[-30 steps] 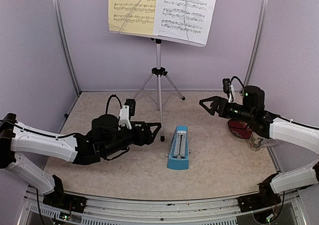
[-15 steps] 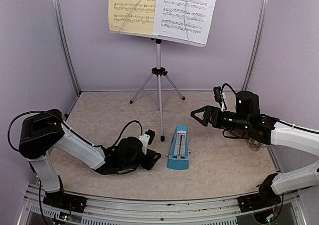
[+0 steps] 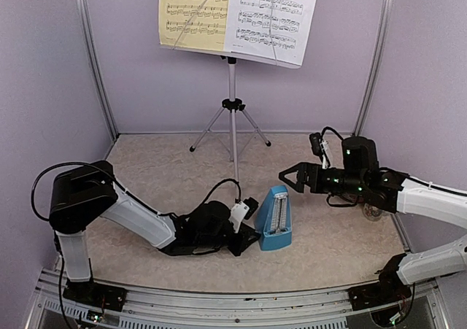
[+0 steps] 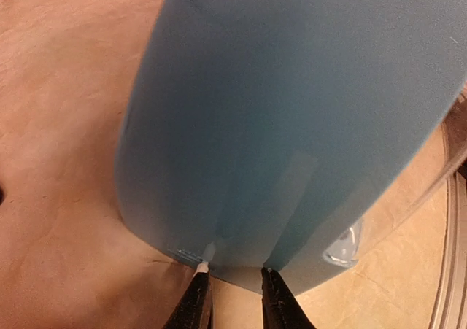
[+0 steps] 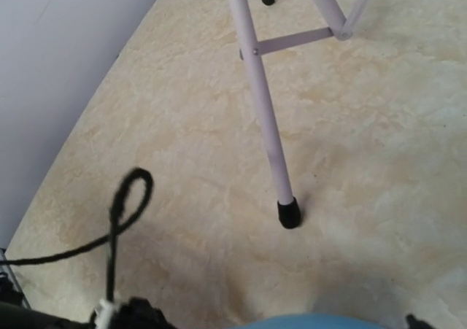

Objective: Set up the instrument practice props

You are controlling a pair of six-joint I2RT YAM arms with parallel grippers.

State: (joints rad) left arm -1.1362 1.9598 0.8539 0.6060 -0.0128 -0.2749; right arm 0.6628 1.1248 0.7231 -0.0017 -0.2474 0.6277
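The silver tripod music stand (image 3: pixel 232 103) is upright at the back, with a yellow sheet (image 3: pixel 193 12) and a white sheet (image 3: pixel 273 15) on its desk. In front of it the blue metronome (image 3: pixel 276 223) leans up off the floor on its base. My left gripper (image 3: pixel 246 234) lies low at the base's left side. In the left wrist view the metronome (image 4: pixel 292 125) fills the frame. The left gripper (image 4: pixel 233 274) has its jaws a little apart, both tips against the metronome's lower edge; a pinch is not discernible. My right gripper (image 3: pixel 287 177) hangs open just above the metronome's top, holding nothing.
One stand leg's black foot (image 5: pixel 289 214) rests on the mat to the left of the metronome's top (image 5: pixel 314 322). The left arm's black cable (image 5: pixel 128 198) loops nearby. A mug (image 3: pixel 373 211) sits partly hidden behind the right arm. Walls and metal posts close in both sides.
The left gripper dropped to the floor, slid right to the metronome's base and narrowed. The metronome rose from lying flat to leaning upright. The right gripper moved left toward it.
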